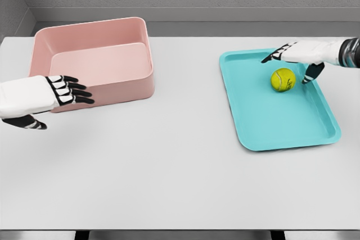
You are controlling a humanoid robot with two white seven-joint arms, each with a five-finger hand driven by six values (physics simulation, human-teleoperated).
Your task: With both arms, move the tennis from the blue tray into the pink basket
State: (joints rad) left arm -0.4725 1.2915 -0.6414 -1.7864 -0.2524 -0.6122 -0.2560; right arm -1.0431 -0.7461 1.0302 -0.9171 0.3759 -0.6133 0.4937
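One tennis ball between spread right fingers, seemingly untouched, left fingers open.

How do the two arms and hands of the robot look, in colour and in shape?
Both arms are covered in smooth white shells. The left hand has a white back and five fingers built of black segments with white plates over the knuckles. The right hand looks the same, white with black fingers, and its forearm shows a dark grey band near the picture's edge. No cables are visible.
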